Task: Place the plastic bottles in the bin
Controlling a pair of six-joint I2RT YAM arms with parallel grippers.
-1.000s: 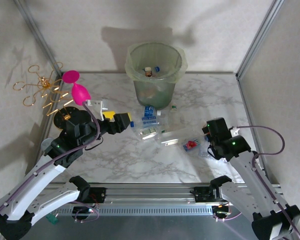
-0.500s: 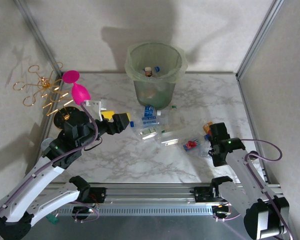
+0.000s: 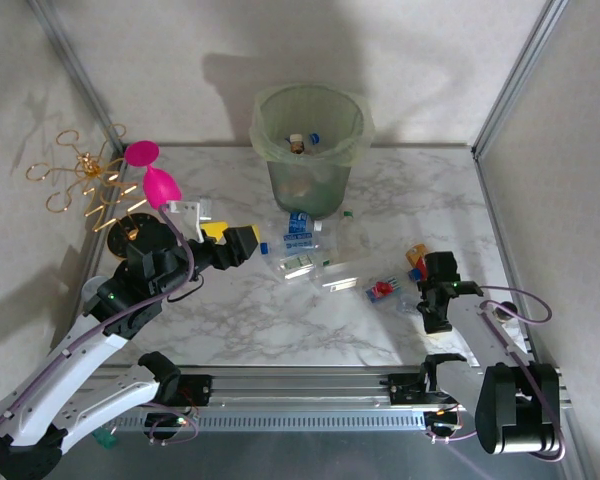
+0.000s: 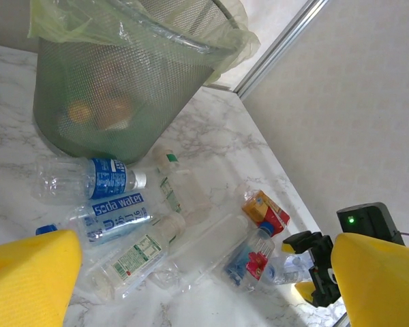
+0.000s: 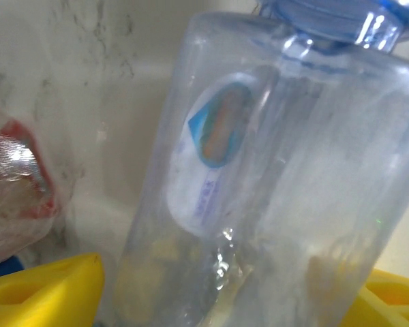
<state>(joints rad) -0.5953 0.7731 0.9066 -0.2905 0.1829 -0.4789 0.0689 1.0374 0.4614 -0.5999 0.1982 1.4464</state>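
Note:
The bin (image 3: pixel 263 140) stands at the back centre, with bottles inside it; its mesh wall (image 4: pixel 109 88) shows in the left wrist view. Several plastic bottles (image 3: pixel 300 245) lie in front of it: two with blue labels (image 4: pixel 102 180), one with a white label (image 4: pixel 133 255), and a red-and-blue labelled one (image 4: pixel 255 262). My right gripper (image 3: pixel 425 295) is low at the right, closing on a clear bottle with a blue cap (image 5: pixel 273 170) that spans the gap between its yellow fingers (image 5: pixel 41 293). My left gripper (image 4: pixel 204 269) hovers open left of the pile, holding nothing.
An orange-and-red carton (image 3: pixel 416 255) lies just behind the right gripper. A pink balloon-shaped ornament (image 3: pixel 152 175) with gold wire (image 3: pixel 75 180) stands at the back left, close to the left arm. Metal frame posts line both side walls.
The right arm has swung in and dropped over the clear bottle at the right, and its jaws have narrowed around it. The left arm has stayed still.

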